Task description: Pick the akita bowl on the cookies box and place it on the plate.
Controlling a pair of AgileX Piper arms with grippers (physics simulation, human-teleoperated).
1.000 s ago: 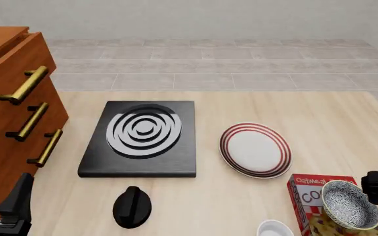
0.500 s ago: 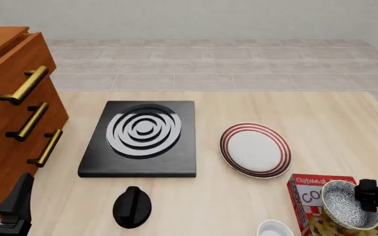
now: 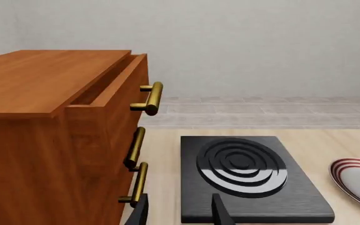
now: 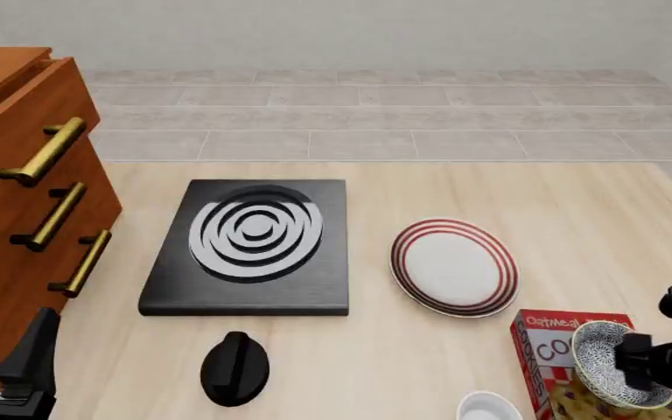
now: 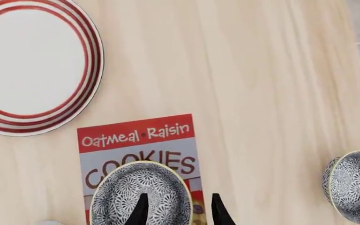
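1. R hand (image 5: 177,210): fingers parted narrowly, one tip over the inside of the akita bowl (image 5: 141,193), the other outside its rim. You straddle the rim wall; not closed on it yet, by my read.
2. The bowl sits on the cookies box (image 5: 144,157), over the "COOKIES" print. In the front view the bowl looks tilted on the box, so expect it to rock.
3. Step in hand: rim pinch. Come down until the rim sits well between the pads, then close slowly. Lift straight up so you don't drag the box.
4. Target: plate (image 5: 33,65), just beyond the box on the worktop (image 5: 261,93), nothing between.
5. Don't confuse w/ second speckled bowl (image 5: 353,185), well off to the side.
6. L hand (image 3: 178,213): parked by the stove (image 3: 249,176) and cabinet (image 3: 55,140), fingers apart, holding nothing.
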